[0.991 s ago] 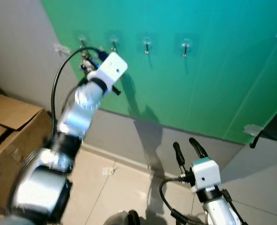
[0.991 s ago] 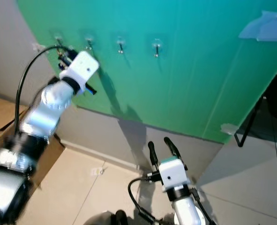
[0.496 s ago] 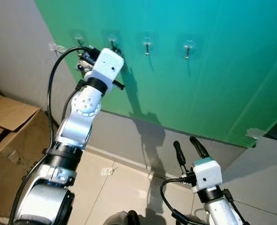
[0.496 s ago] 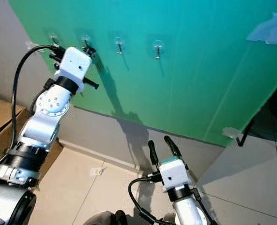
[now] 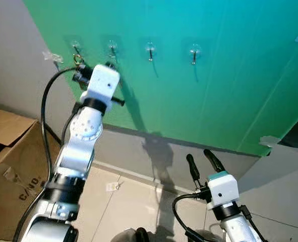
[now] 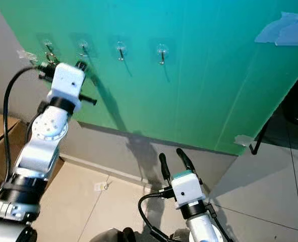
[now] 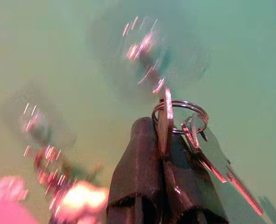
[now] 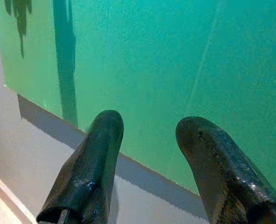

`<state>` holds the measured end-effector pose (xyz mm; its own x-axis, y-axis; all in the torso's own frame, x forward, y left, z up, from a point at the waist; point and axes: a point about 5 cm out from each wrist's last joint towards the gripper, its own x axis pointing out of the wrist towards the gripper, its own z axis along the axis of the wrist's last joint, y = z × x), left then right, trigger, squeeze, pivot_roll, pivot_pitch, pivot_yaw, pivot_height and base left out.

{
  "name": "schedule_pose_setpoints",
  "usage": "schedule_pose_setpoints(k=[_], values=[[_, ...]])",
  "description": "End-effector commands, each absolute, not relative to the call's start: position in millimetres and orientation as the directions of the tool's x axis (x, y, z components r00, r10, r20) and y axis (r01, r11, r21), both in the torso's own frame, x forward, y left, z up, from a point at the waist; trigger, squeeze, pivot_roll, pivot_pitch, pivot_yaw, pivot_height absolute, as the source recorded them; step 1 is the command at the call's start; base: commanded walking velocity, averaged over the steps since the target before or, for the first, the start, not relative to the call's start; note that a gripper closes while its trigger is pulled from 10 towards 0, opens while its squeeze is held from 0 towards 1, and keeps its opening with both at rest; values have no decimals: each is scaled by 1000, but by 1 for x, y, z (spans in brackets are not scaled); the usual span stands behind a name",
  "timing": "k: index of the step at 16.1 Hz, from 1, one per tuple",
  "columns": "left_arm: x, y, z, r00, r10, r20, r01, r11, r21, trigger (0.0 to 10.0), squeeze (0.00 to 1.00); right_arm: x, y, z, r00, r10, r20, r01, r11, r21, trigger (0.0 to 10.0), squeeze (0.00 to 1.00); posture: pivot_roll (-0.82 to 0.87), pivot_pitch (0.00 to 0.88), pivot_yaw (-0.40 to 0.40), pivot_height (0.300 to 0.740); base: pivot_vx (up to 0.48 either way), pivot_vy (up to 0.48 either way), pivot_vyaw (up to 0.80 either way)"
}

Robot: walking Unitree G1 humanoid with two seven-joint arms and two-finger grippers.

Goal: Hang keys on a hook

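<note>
1. We see a green wall panel point(image 5: 229, 91) with a row of four small clear hooks along its upper part; the leftmost hook point(image 5: 76, 48) sits near the panel's left edge, and the second hook point(image 5: 112, 48) is just to its right.
2. Our left claw point(image 7: 162, 140) is raised to the wall, just below and between those two hooks, with its fingers pressed together on a key ring.
3. The keys point(image 7: 208, 156) are pinched between those fingers: the metal ring point(image 7: 180, 116) sticks out past the tips, and a key blade hangs off to one side. The wall behind them is blurred in the left wrist view, so we cannot tell whether the ring touches a hook.
4. Our right claw point(image 5: 203, 160) is held low in front of the grey skirting wall point(image 5: 138, 151), its two black fingers spread and holding nothing.
5. A cardboard box point(image 5: 12, 166) stands on the tiled floor point(image 5: 133, 206) at the left.
</note>
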<state>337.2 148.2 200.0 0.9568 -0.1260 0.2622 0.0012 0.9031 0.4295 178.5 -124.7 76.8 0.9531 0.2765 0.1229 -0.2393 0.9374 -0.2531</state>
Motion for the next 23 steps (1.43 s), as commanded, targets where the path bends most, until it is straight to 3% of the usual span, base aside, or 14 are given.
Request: schedule_pose_setpoints(k=[1,5,23], values=[[336,160,205,959,-52,278,-71,907,415,10000,0,179,-123,79,949,288,129,-251,936,-248,10000,0,-199,60,128,736,0,0,0],[338,165,204,968,11,251,-115,907,405,10000,0,180,-123,79,946,297,127,-259,932,-251,10000,0,-201,57,123,736,0,0,0],[381,149,232,968,-112,225,-36,826,563,10000,0,180,-120,80,952,279,130,-243,940,-238,10000,0,-222,68,145,736,0,0,0]])
